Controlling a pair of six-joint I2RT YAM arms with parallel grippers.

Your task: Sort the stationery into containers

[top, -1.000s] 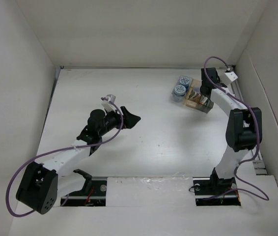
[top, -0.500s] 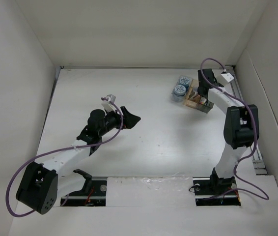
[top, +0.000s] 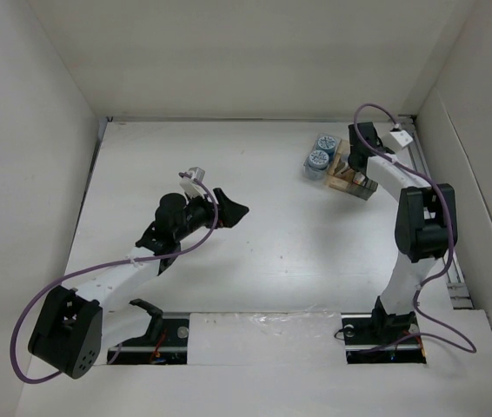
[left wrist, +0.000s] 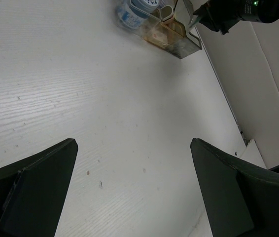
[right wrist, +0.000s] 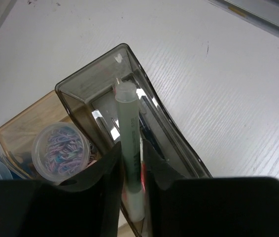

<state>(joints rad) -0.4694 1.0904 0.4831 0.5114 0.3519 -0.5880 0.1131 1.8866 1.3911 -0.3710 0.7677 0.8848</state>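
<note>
Right gripper (right wrist: 131, 163): pinching pale pen (right wrist: 127, 118), moved slightly leftward over dark grey box (right wrist: 80, 89).
Left gripper (left wrist: 133, 148): spread wide, unmoved above table (left wrist: 105, 98).

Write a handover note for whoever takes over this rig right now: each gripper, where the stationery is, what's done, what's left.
Left gripper: open, empty, hovering over bare table.
Right gripper: shut on a pale pen, which points into the smoky dark box.
Done: two blue cylinders sit in the clear boxes; a tub of paper clips sits in the tan box.
Left: probably release the pen into the dark box, then draw the right arm back.
</note>
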